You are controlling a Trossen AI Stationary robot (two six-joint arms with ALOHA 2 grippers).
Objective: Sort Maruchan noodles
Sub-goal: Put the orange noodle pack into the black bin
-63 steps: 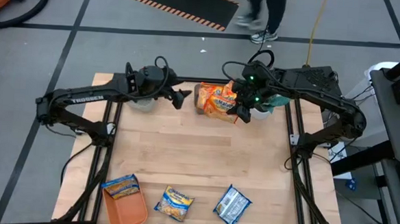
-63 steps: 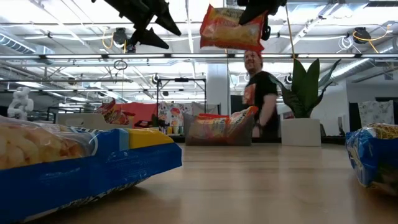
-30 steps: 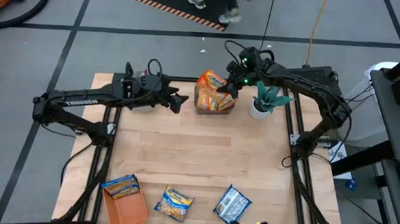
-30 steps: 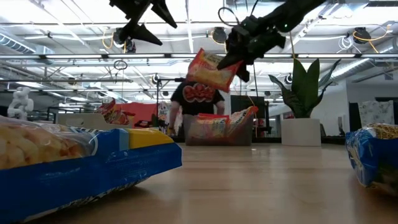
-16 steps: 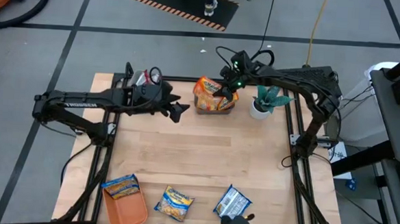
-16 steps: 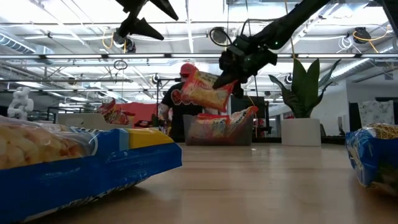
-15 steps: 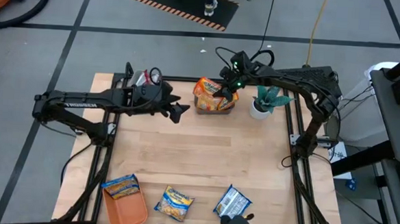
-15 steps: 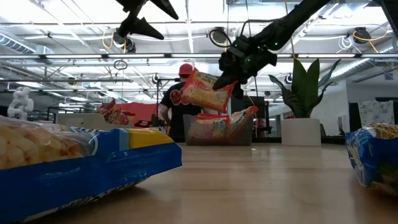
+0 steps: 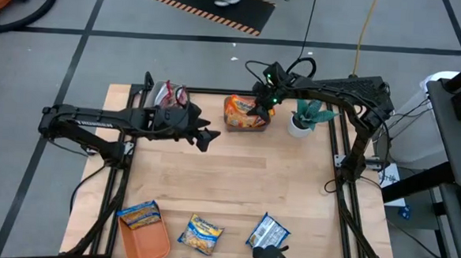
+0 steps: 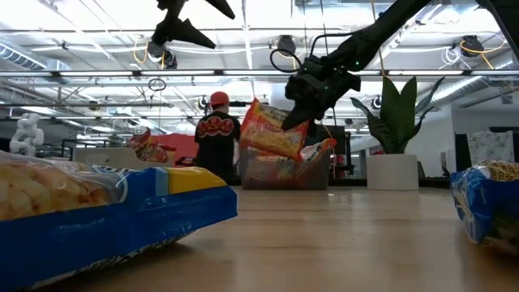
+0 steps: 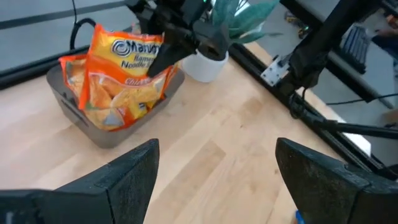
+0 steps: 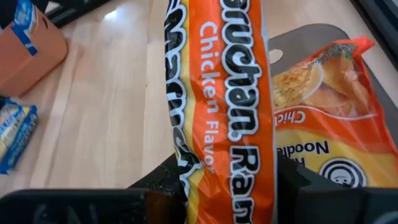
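I have an orange chicken-flavour packet (image 12: 230, 112) pinched in my right claw (image 9: 257, 108), hanging just over the grey bin (image 11: 93, 134) at the counter's (image 9: 235, 184) twelve o'clock edge, where at least one more orange packet (image 11: 118, 93) already sits beside the potted plant (image 9: 304, 117). I judge this the drop-off step: next I should lower a touch, open, and lift clear. My left claw (image 9: 206, 136) hovers empty and wide open toward ten o'clock, with three packets (image 9: 201, 234) waiting near six o'clock by the orange tray (image 9: 149, 245).
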